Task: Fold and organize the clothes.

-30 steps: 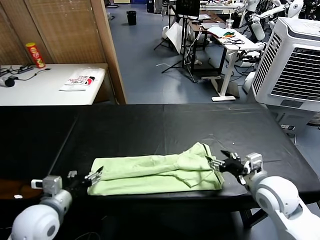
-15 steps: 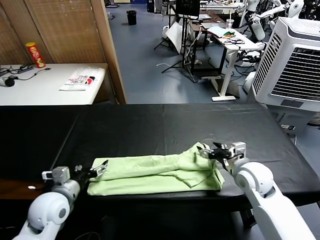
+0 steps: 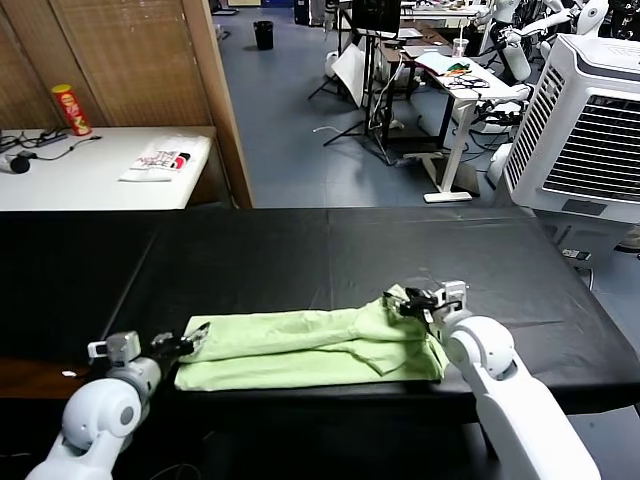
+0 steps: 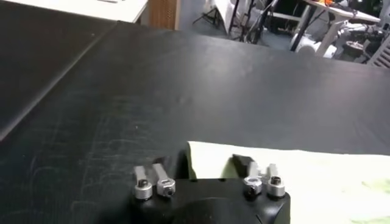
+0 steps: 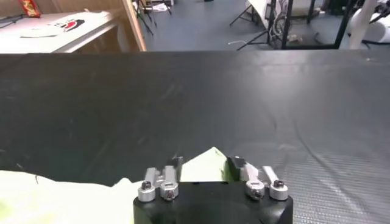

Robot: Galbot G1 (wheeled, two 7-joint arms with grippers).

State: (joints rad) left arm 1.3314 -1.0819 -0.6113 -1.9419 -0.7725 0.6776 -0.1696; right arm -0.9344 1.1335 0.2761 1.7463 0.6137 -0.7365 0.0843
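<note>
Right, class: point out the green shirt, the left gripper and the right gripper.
green shirt (image 3: 300,350), head view, middle of the folded fabric.
left gripper (image 3: 193,340), head view, fingertips at the shirt's left end.
right gripper (image 3: 402,301), head view, fingertips at the shirt's far right corner.

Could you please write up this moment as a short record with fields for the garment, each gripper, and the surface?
garment: pale green shirt, lying partly folded near the table's front edge
left gripper: at the shirt's left end, fingers straddling a corner of fabric
right gripper: at the shirt's raised right corner, fabric between its fingers
surface: black table
grip: not clear whether either gripper has clamped
</note>
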